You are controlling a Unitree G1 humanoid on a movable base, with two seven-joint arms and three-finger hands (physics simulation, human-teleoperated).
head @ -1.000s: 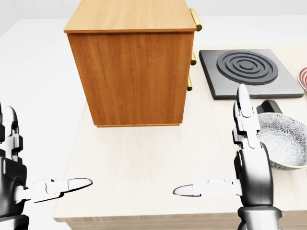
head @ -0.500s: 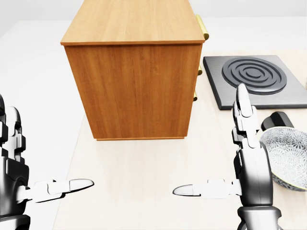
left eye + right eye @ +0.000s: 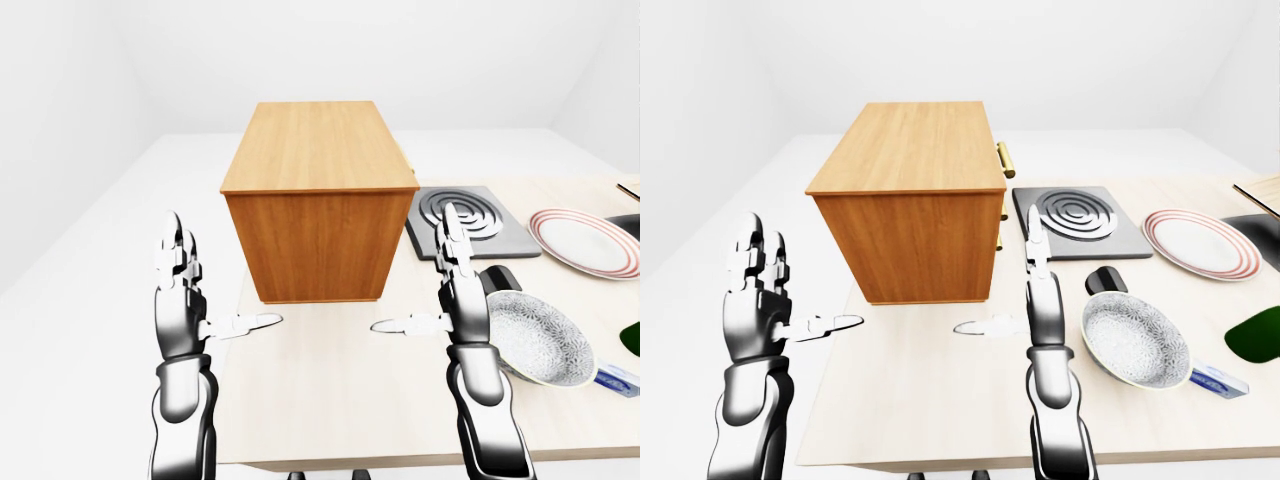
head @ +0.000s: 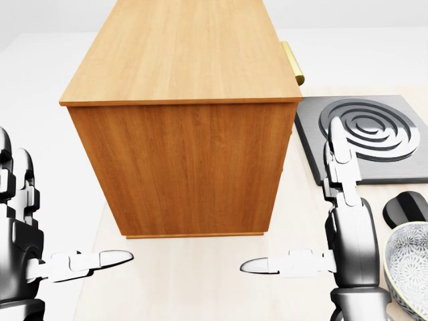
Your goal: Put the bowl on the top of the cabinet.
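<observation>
Both hands up and empty over the table [image 3: 330,400]: left hand [image 3: 180,300] with fingers spread and thumb pointing in, right hand [image 3: 1038,290] the same, fingers upright, thumb out to 9 o'clock, nothing between them. Bowl [image 3: 1135,340] sits on the table at 3 o'clock of the right hand in the right-eye view, just beside the forearm, not touched; patterned inside, tilted a little toward the camera. A small dark object [image 3: 1102,279] lies at the bowl's 11 o'clock, close or touching; cannot tell which. Cabinet [image 3: 320,200] stands at 12 o'clock, its top bare, brass handles [image 3: 1006,159] on its right side. Stove plate [image 3: 1075,220] at 2 o'clock, plate [image 3: 1195,242] beyond it. A green thing [image 3: 1258,335] and a small blue-white item [image 3: 1218,381] lie at the bowl's 3 to 4 o'clock. Risks, as judged: bowl is wide and shallow, so a three-finger pinch on one rim may let it swing or slip; a careless reach to 3 o'clock could shove it into the dark object or toward the table's near edge. Cabinet top is high and close in the head view, so the lift may clip the bowl on its edge; set too near that edge, it could tip off.
</observation>
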